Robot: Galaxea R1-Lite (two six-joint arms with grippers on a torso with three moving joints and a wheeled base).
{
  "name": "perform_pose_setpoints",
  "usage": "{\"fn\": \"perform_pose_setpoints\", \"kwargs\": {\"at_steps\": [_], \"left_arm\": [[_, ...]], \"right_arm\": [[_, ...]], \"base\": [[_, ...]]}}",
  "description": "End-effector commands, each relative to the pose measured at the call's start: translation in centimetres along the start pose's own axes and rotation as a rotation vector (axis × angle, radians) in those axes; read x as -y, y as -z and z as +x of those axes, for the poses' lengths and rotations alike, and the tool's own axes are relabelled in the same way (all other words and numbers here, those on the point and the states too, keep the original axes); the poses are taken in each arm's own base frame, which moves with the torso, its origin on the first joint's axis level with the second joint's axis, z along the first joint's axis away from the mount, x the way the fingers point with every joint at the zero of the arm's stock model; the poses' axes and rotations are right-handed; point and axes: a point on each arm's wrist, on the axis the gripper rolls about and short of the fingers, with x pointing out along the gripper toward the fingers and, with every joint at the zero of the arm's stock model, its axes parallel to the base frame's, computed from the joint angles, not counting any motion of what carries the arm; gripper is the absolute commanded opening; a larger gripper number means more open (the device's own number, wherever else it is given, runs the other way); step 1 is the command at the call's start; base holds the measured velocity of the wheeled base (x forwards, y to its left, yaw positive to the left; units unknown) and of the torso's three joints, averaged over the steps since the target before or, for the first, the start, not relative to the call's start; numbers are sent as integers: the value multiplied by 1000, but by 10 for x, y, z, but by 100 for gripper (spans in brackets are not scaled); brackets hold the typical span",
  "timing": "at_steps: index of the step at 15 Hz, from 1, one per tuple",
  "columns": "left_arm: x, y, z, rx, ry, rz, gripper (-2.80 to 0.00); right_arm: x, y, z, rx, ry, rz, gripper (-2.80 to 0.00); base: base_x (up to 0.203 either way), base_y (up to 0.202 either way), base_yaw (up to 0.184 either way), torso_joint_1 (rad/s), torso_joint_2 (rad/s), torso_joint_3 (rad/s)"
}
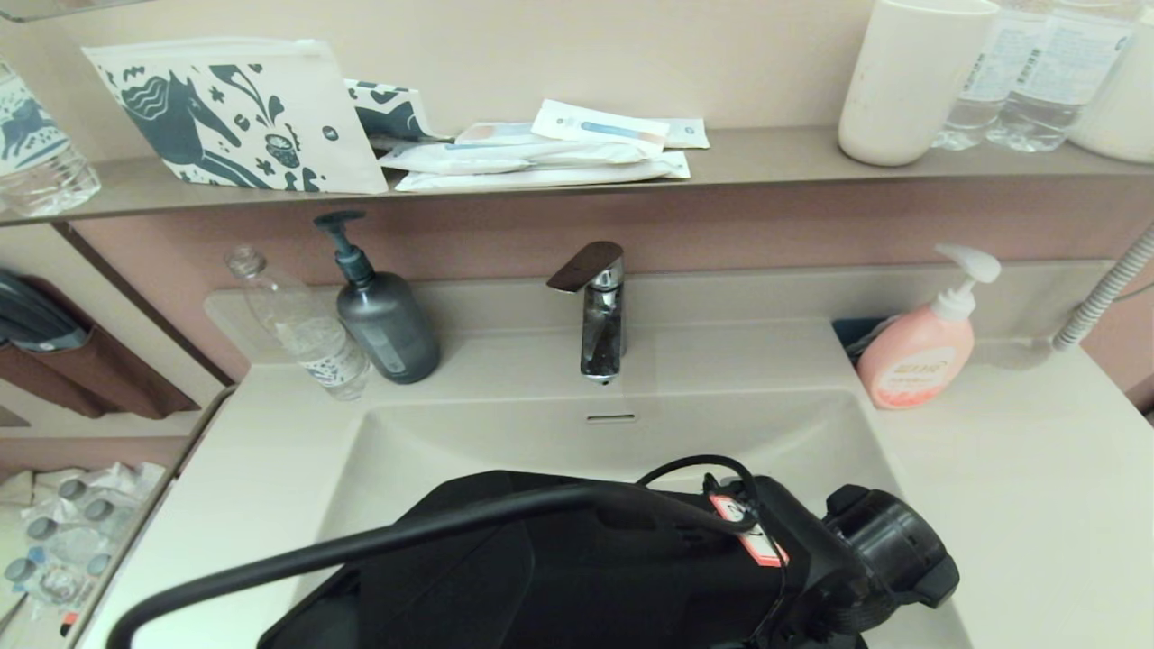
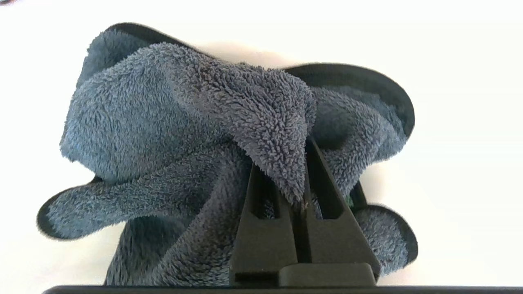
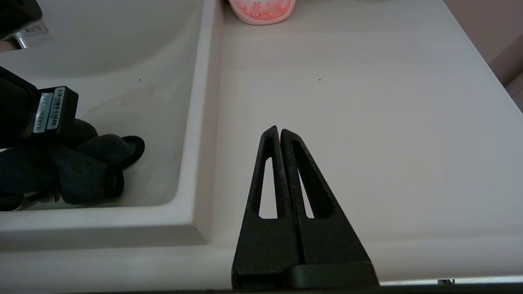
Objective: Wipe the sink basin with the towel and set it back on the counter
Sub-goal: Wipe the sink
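The dark grey towel point(image 2: 163, 122) is bunched up against the off-white sink basin point(image 1: 505, 433), with my left gripper point(image 2: 304, 163) shut on a fold of it. From the right wrist view the towel point(image 3: 81, 167) lies low in the basin point(image 3: 135, 94) near its front right corner, under the left wrist. In the head view the left arm point(image 1: 586, 559) reaches across the basin and hides the towel and the drain. My right gripper point(image 3: 280, 132) is shut and holds nothing, hovering over the counter point(image 3: 367, 102) to the right of the basin, near its front edge.
A chrome faucet point(image 1: 597, 311) stands behind the basin, above the overflow slot point(image 1: 610, 417). A dark pump bottle point(image 1: 383, 315) and clear water bottle point(image 1: 302, 329) stand at back left, a pink soap pump bottle point(image 1: 920, 347) at back right. The wall shelf point(image 1: 766, 158) holds packets and a cup.
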Motion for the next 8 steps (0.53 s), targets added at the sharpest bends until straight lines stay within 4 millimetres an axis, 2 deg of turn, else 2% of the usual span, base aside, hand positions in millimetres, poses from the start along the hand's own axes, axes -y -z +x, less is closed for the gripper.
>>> {"fn": "perform_pose_setpoints", "kwargs": {"at_steps": [1,8], "left_arm": [[-1,0,6,-2,-14,-7,-280],[-28,5,13,-41,-105,15,-280]], "right_arm": [[0,0,0,-1,-1,0,-280],[0,0,0,-2,-2,0,-280]], "base": [[0,0,0,0,0,0],[0,0,0,0,0,0]]}}
